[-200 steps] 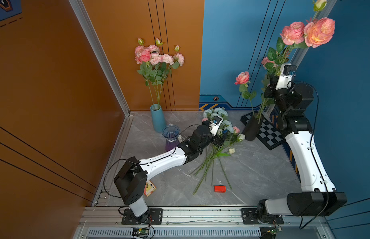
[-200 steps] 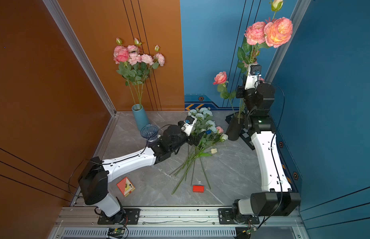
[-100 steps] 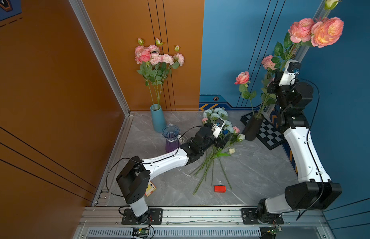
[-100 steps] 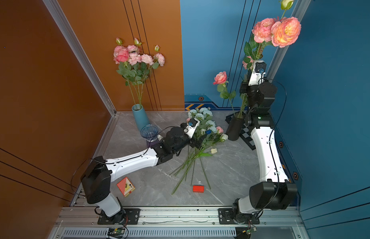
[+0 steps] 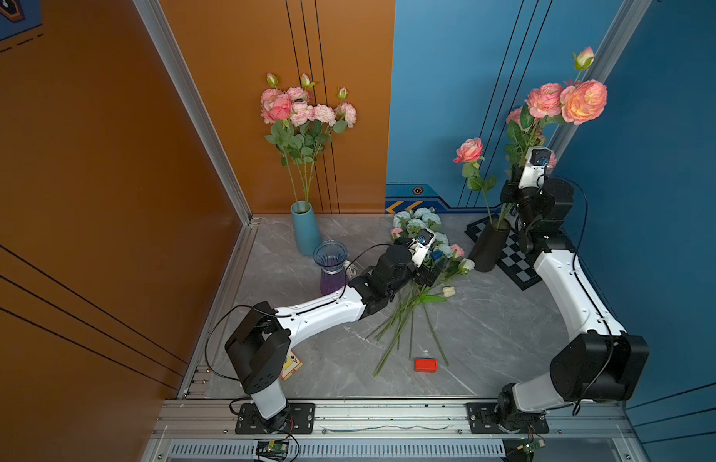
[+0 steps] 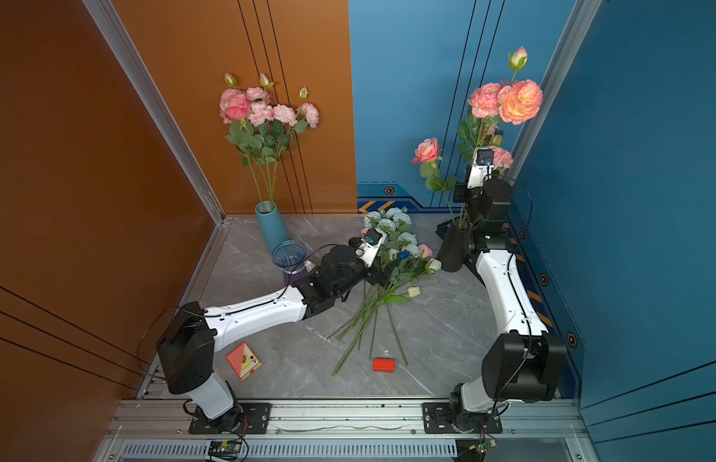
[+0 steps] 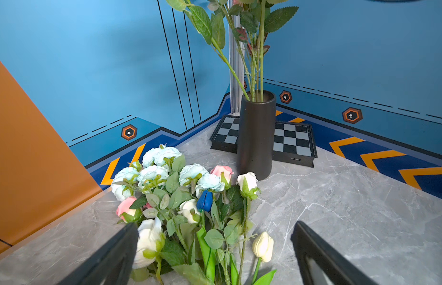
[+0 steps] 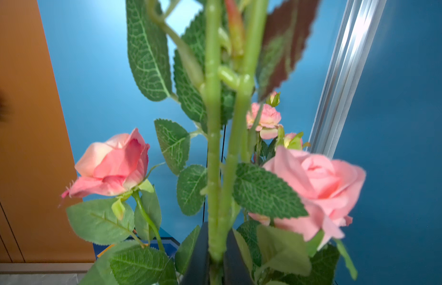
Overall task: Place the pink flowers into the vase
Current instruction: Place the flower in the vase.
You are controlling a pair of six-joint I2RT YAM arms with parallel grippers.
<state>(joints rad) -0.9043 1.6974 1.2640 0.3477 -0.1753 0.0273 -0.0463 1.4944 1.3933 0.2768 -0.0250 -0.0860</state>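
Over by the blue wall we see our right pincer (image 8: 216, 249) clamped tight on the green stems of the pink flowers (image 5: 564, 102) — their lower ends sit inside the black vase (image 5: 490, 248), their heads high above it. That vase stands on the grey counter (image 5: 488, 332), touching the edge of a checkered board (image 5: 516, 262). Our left pincer (image 7: 215, 251) hangs with its jaws spread wide, gripping nothing, well above and facing a loose bunch of pale blue, white and pink flowers (image 7: 180, 197) lying on the counter (one dark blue bud among them). More pink flowers stand in a blue vase (image 6: 270, 228) against the orange wall, a clear purple-tinted vase (image 6: 289, 258) just beside it. Nearer the rail lie a small red block (image 6: 383, 365) — well apart from the vases — and a playing-card box (image 6: 243, 360).
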